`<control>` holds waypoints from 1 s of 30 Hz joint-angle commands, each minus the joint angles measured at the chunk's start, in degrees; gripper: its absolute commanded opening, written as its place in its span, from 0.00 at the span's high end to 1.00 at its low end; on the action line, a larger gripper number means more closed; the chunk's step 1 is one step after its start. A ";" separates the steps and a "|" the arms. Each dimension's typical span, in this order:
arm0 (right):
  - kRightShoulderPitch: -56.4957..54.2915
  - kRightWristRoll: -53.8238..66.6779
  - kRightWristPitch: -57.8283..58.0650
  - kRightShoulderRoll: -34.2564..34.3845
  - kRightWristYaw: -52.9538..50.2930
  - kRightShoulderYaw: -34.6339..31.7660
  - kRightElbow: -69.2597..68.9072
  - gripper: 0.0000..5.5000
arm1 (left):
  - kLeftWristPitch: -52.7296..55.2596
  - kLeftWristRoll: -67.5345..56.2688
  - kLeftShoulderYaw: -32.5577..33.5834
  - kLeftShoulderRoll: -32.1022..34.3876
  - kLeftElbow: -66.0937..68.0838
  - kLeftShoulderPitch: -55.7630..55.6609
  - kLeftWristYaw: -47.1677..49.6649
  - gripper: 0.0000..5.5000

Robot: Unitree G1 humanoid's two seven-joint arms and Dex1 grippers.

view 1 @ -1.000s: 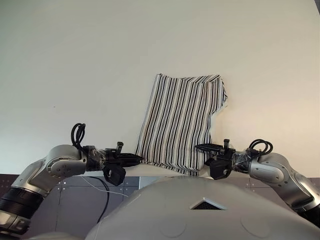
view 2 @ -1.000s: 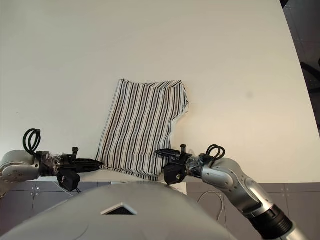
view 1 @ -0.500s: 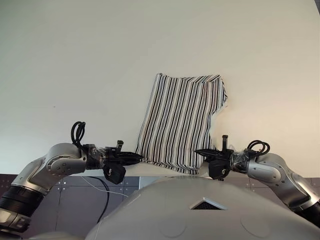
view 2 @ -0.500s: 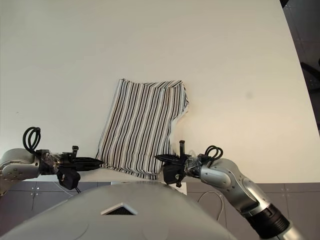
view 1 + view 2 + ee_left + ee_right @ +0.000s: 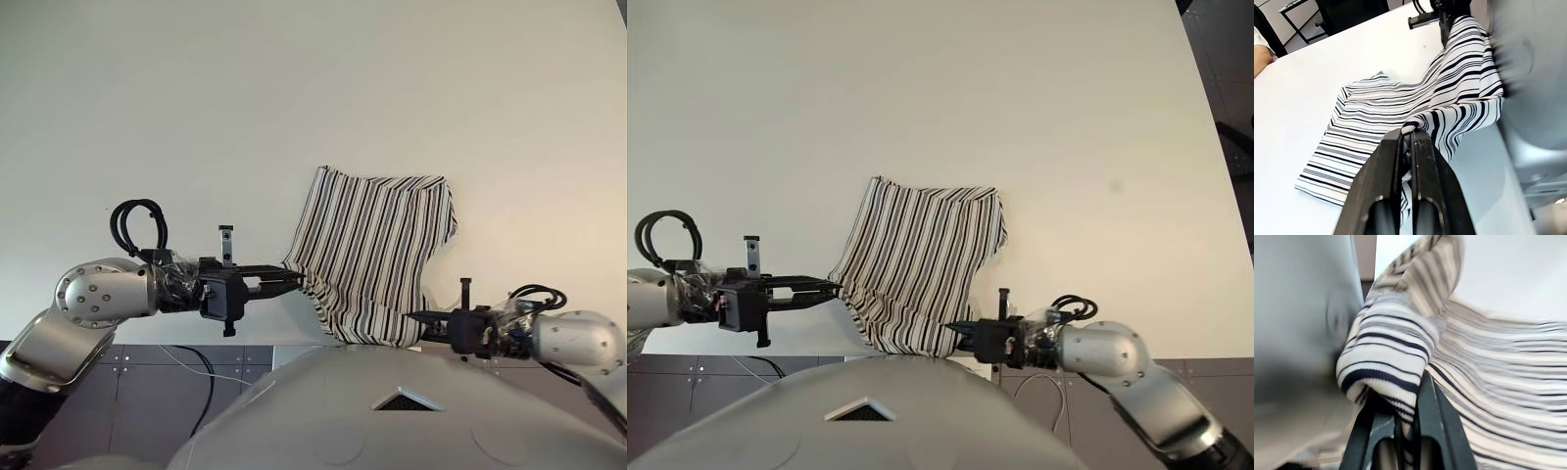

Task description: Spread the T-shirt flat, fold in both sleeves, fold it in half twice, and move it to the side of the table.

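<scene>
The right gripper (image 5: 416,315) pinches the near edge of the black-and-white striped cloth T-shirt (image 5: 377,235). The left gripper (image 5: 297,278) pinches its near corner too, now lifted off the white table (image 5: 196,117), so a fold seems to be starting

T-shirt (image 5: 377,250) near hem lifted, left gripper (image 5: 294,278) raised

table (image 5: 294,78): white, wide | floor (image 5: 1227,49): dark grey tiles | black cable (image 5: 207,392) on floor
</scene>
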 commanded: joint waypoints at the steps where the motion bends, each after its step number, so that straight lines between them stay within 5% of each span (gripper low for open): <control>1: -3.59 18.29 9.01 -2.41 1.88 -11.97 0.88 0.98 | 15.19 -11.56 3.70 -0.82 -4.77 -6.93 5.63 0.98; 8: -26.89 17.92 23.23 3.31 5.92 -3.72 21.48 0.98 | 38.87 -6.48 -9.34 -14.96 7.02 -34.48 11.49 0.98; 15: -42.48 6.58 27.94 12.15 11.07 6.63 42.30 0.98 | 40.82 7.85 -19.42 -24.92 22.14 -40.87 8.80 0.98; 17: -42.87 2.67 25.71 13.29 11.29 7.53 45.01 0.93 | 39.62 11.41 -20.73 -26.00 22.97 -39.89 8.84 0.90; 22: -39.97 3.95 28.08 15.01 10.90 2.77 45.84 0.76 | 36.82 11.75 -11.98 -33.06 24.42 -38.74 15.78 0.76; 25: -38.87 12.38 36.83 19.89 6.53 -5.00 46.11 0.76 | 36.42 8.59 -4.90 -38.29 22.23 -37.92 20.18 0.68; 30: -41.90 21.50 49.62 31.02 -13.77 -19.83 51.42 0.76 | 32.54 12.88 -2.35 -39.98 20.51 -36.33 23.07 0.65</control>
